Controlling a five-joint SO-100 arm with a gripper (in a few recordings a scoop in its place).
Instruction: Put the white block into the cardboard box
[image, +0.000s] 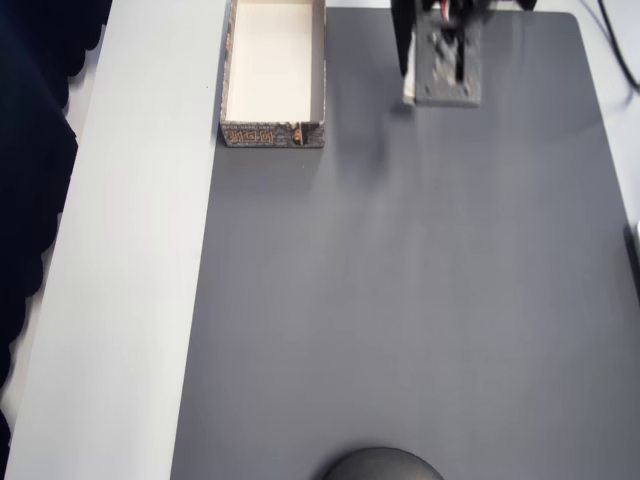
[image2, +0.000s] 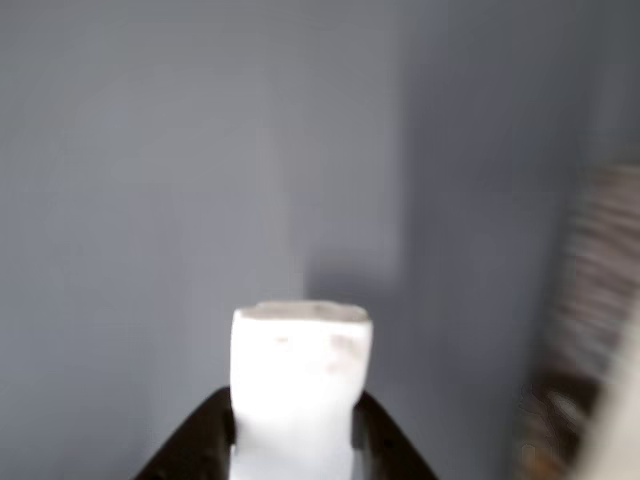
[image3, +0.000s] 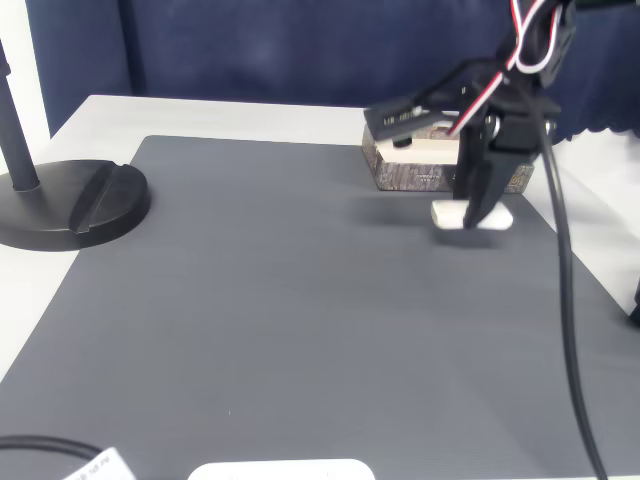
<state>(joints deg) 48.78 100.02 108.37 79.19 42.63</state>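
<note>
White block (image3: 472, 216) sits clamped in the gripper (image3: 478, 212) above the grey mat (image3: 280, 300); carry it level over the cardboard box (image: 273, 75) at the mat's edge before opening the jaws.

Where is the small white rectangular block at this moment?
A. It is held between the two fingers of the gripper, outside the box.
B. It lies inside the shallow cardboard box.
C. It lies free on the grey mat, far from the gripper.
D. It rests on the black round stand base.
A: in the wrist view the small white rectangular block sits between the gripper's dark fingers over the grey mat, and in the fixed view it is held beside the shallow cardboard box, not in it.
</note>
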